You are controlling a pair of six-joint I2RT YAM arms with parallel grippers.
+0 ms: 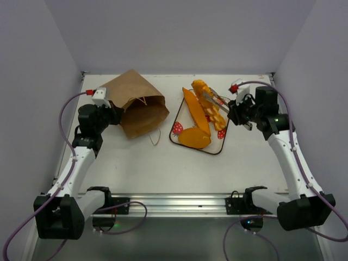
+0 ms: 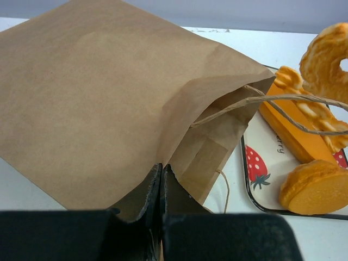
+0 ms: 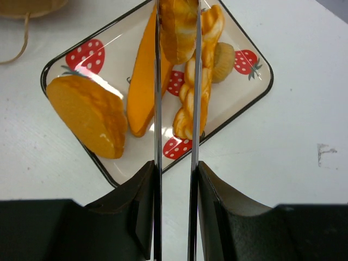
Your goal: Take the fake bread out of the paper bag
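Pinched tight in my left claw [image 2: 162, 187] is the brown kraft paper bag [image 2: 98, 98], while my right claw [image 3: 176, 22] grips metal tongs holding a glossy golden ring-shaped toy bread [image 2: 326, 60].

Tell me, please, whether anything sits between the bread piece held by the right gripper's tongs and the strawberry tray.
Yes: the twisted bread and the long baguette lie on the tray beneath the held ring piece in the right gripper's tongs; bare tray shows beside them.
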